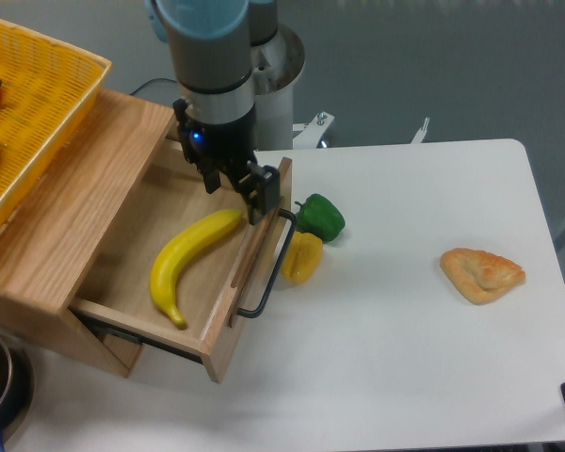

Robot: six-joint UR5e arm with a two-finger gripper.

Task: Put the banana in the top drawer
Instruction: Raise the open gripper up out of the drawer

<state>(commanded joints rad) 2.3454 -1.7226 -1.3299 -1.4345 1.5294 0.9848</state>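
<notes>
Gripper (257,196) hangs empty over the front panel of the top drawer (122,320), fingers slightly parted. One smooth, curved yellow banana (186,260) lies inside the oak drawer, just below-left of the fingertips, apart from them. Beside the wire handle (268,273) sit two peppers, one green (320,217), one yellow (302,256).

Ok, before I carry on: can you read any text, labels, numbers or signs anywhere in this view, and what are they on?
No words or numbers can be read.
Small round red-and-white sticker on the robot's white base column: looks like a prohibition-style sign, too small to make out.
Banana, top drawer, yellow basket, peppers and pastry: no markings visible.
</notes>
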